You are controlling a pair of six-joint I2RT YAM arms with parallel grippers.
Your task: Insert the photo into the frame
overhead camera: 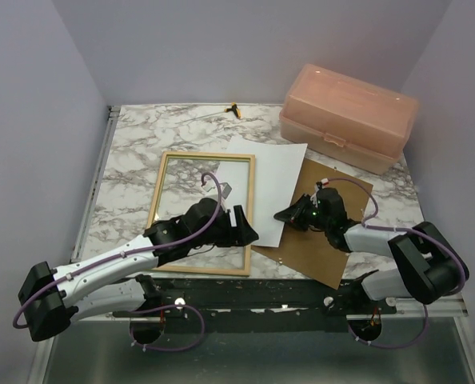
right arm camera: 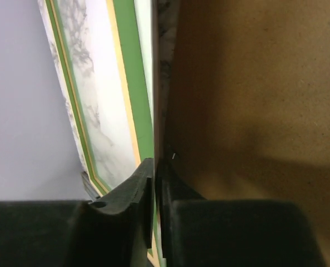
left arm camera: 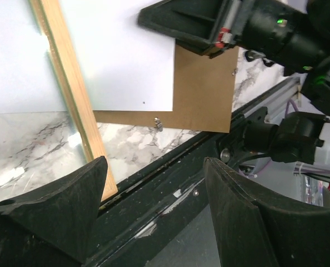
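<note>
**Desk:** Where was the photo (overhead camera: 268,180)?

**Photographer:** It lay white side up on the marbled table (overhead camera: 133,152), a thin, flat paper sheet. Its left part ran beneath the frame's right rail. Its near right corner rested on a stiff brown hardboard panel (overhead camera: 341,232), matte and fibrous in the close view.

**Desk:** And the frame (overhead camera: 209,154)?

**Photographer:** It lay flat near the table's front edge, with its bare pale wood back upward. The rails were slim and square-cut, and veined marble showed through the middle. The right wrist view also caught a green strip edged in yellow.

**Desk:** What were the arms doing?

**Photographer:** The right gripper (overhead camera: 288,214) sat at the photo's near right edge. Its black fingers were drawn almost together, and the sheet's thin edge ran edge-on between them, so they pinched the paper. The left gripper (overhead camera: 245,226) hung over the frame's near right corner. Its jaws were spread wide, with nothing between them.

**Desk:** Anything else on the table?

**Photographer:** A translucent pink plastic box (overhead camera: 349,116) with rounded corners and its lid latched stood at the far right, well apart from the frame.
</note>
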